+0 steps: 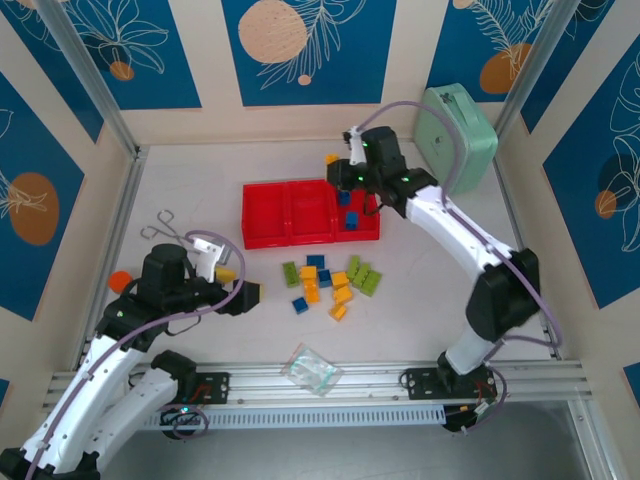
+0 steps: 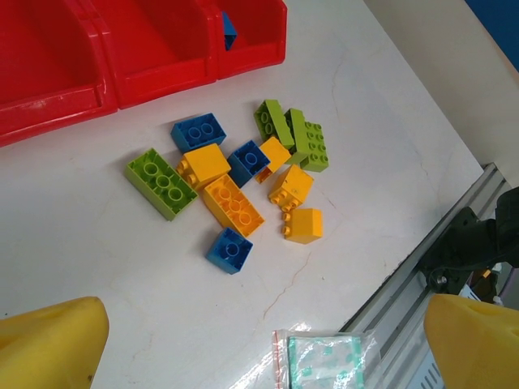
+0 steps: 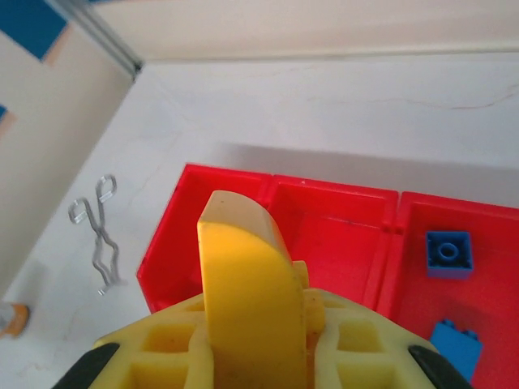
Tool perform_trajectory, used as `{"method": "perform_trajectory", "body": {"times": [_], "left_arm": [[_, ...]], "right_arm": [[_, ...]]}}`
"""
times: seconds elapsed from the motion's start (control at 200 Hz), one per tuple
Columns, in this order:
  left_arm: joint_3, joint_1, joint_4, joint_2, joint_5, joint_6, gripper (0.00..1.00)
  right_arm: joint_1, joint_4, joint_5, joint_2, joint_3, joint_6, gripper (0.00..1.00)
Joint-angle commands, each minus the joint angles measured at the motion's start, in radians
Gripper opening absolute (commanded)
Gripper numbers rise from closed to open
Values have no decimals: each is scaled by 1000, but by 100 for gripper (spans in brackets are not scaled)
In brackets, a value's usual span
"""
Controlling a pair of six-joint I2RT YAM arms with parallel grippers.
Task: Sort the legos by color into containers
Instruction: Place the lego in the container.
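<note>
Legos [image 2: 243,186] just beyond left end effector [image 2: 261,340]

My white left arm [image 1: 95,385] sits folded low, its yellow-fingered left gripper [image 1: 243,283] aimed rightward, jaws spread wide. My white right arm [image 1: 462,235] stretches far forward, elbow bent, and its yellow-fingered right gripper [image 1: 335,161] points left; it's nearly closed.

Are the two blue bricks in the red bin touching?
Apart. The right wrist view shows bare floor of the red bin between the upper blue brick and the lower blue brick.
</note>
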Motion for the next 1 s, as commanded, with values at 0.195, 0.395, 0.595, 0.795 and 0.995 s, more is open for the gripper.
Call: {"method": "perform_trajectory", "body": {"times": [0.195, 0.395, 0.595, 0.795, 0.995], "left_arm": [[-4, -10, -12, -7, -13, 8, 99], [-2, -10, -13, -11, -16, 8, 99], [-3, -10, -13, -11, -16, 8, 99], [-2, -10, -15, -11, -17, 8, 99], [-1, -10, -16, -13, -29, 8, 99]], "right_arm": [[56, -225, -36, 327, 279, -116, 0], [62, -251, -9, 447, 330, -39, 0], [81, -261, 32, 514, 351, 8, 9], [86, -285, 54, 532, 387, 31, 17], [94, -356, 93, 557, 467, 24, 32]]}}
